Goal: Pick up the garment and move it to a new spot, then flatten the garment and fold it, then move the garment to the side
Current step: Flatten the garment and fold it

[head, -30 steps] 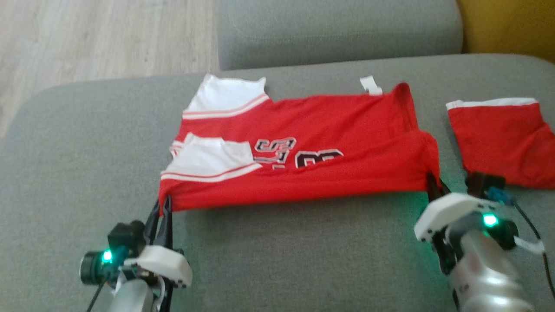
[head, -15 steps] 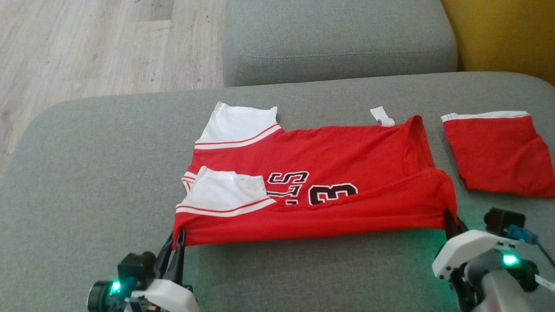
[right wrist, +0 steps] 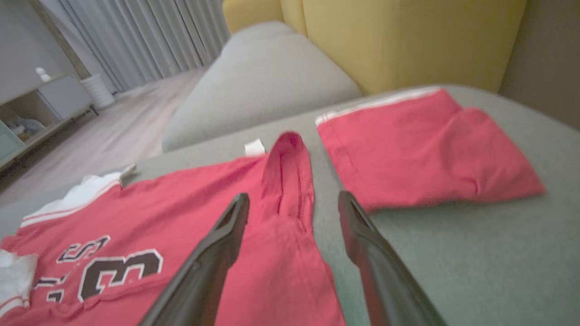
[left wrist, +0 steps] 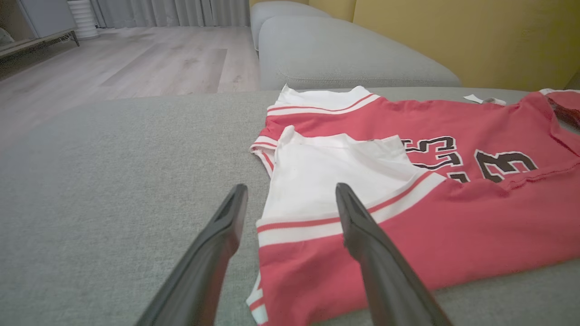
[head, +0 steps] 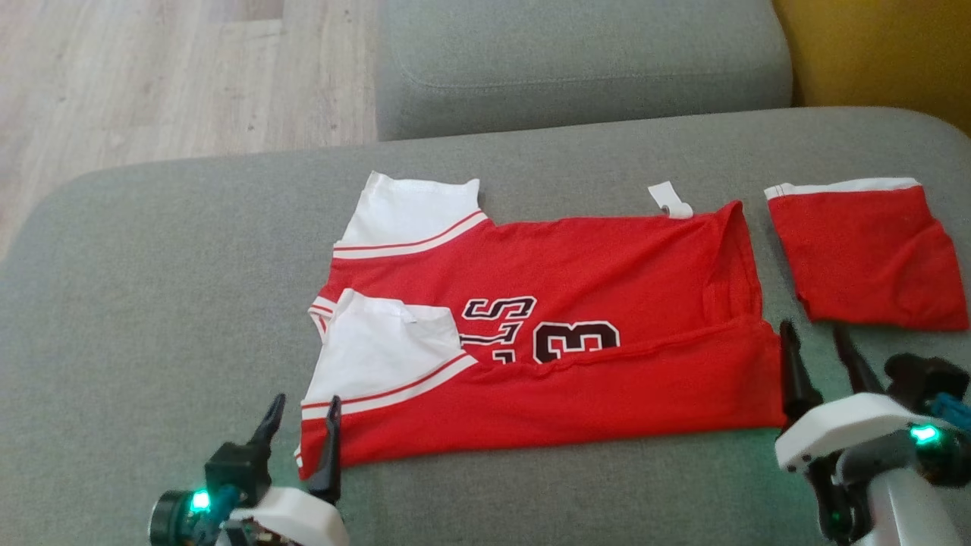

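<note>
A: Where are the end effectors?

B: The left end effector point(head: 305, 409) is open and holds nothing. It is at the lower left of the head view, straddling the near-left corner of the jersey point(head: 576, 303). The right end effector point(head: 812, 334) is also open and empty. It is at the jersey's right edge, with one finger by the cloth and the other over bare sofa point(head: 152, 303).

A: And the jersey?

B: It lies across the middle of the sofa. Its near strip is folded up over the lower part of the numerals, and a white sleeve is turned in at the left. A separate folded red piece point(head: 865, 258) lies apart at the right.

A: How will the jersey handle?

B: I'd judge it light, limp and soft, and not fragile. It will probably sag wherever it isn't held, and the layers may slide apart. Dragging it over the sofa's weave could bunch it. I'd pinch the two near corners through every layer and lift them evenly.

A: What does each view add?

B: The head view gives the whole outline and both end effectors, plus a white label point(head: 671, 201) at the far edge. The left wrist view, low down, shows the hem corner between the fingers and the sleeve overlapping the red. I can't tell if a finger touches the cloth. The right wrist view is blurred but shows a raised ridge along the jersey's right edge, which looks flat from above.
</note>
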Robot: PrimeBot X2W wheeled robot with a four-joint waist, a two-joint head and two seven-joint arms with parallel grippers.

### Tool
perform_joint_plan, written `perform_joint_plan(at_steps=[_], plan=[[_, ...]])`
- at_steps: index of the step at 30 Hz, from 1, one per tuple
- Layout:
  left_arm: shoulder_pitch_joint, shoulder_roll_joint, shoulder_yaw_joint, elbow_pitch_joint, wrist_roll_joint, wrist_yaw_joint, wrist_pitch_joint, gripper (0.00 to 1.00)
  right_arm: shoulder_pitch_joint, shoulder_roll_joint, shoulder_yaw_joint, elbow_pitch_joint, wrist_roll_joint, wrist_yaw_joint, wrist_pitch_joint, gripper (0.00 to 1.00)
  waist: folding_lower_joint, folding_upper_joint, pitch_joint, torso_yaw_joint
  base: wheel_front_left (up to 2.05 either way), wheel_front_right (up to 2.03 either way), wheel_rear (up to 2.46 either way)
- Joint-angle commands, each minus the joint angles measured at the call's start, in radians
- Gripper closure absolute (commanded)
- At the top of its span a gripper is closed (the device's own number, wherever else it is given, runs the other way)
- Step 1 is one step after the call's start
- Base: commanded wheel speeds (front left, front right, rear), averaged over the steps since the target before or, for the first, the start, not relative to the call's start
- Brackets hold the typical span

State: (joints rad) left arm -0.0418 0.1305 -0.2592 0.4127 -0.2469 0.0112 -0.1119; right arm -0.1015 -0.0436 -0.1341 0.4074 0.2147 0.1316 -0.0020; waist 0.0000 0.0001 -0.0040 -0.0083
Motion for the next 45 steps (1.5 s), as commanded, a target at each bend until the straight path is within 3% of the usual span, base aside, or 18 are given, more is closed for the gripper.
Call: perform_joint_plan(at_steps=[1, 7, 11, 16, 19, 22, 28, 36, 45], plan=[[-0.052, 0.017, 0.036, -0.031, 0.001, 0.012, -0.017, 0.00, -0.026, -0.007, 0.029, -0.048, 0.001, -0.001, -0.020, 0.00, 0.0000, -0.0001, 0.007, -0.006, 0.00, 0.00, 0.00], [-0.113, 0.020, 0.069, -0.070, -0.004, 0.041, -0.081, 0.00, -0.033, -0.007, 0.071, -0.131, 0.023, -0.001, -0.097, 0.00, 0.0000, -0.0001, 0.056, -0.029, 0.00, 0.00, 0.00], [-0.209, 0.042, 0.084, -0.102, 0.001, 0.034, -0.101, 0.00, -0.051, -0.007, 0.103, -0.163, 0.037, -0.001, -0.116, 0.00, 0.0000, -0.0001, 0.112, -0.057, 0.00, 0.00, 0.00], [-0.452, 0.120, 0.077, -0.059, -0.009, -0.063, -0.016, 0.00, -0.101, -0.007, 0.143, -0.201, 0.054, -0.001, -0.152, 0.00, 0.0000, -0.0001, 0.224, -0.117, 0.00, 0.00, 0.00], [-0.590, 0.181, 0.052, 0.034, -0.018, -0.112, 0.090, 0.00, -0.129, -0.007, 0.158, -0.212, 0.060, -0.001, -0.172, 0.00, 0.0000, -0.0001, 0.281, -0.152, 0.00, 0.00, 0.00], [-0.700, 0.232, 0.014, 0.149, -0.054, -0.135, 0.232, 0.00, -0.153, -0.007, 0.168, -0.214, 0.073, -0.001, -0.188, 0.00, 0.0000, -0.0001, 0.329, -0.186, 0.00, 0.00, 0.00], [-0.823, 0.310, -0.055, 0.293, -0.143, -0.141, 0.332, 0.00, -0.177, -0.007, 0.205, -0.176, 0.105, -0.001, -0.220, 0.00, 0.0000, -0.0001, 0.384, -0.242, 0.00, 0.00, 0.00], [-0.904, 0.343, -0.106, 0.391, -0.256, -0.142, 0.362, 0.00, -0.199, -0.007, 0.226, -0.149, 0.127, -0.001, -0.245, 0.00, 0.0000, -0.0001, 0.420, -0.269, 0.00, 0.00, 0.00], [-0.982, 0.384, -0.163, 0.489, -0.283, -0.142, 0.354, 0.00, -0.207, -0.007, 0.232, -0.139, 0.145, -0.001, -0.256, 0.00, 0.0000, -0.0001, 0.453, -0.304, 0.00, 0.00, 0.00]])
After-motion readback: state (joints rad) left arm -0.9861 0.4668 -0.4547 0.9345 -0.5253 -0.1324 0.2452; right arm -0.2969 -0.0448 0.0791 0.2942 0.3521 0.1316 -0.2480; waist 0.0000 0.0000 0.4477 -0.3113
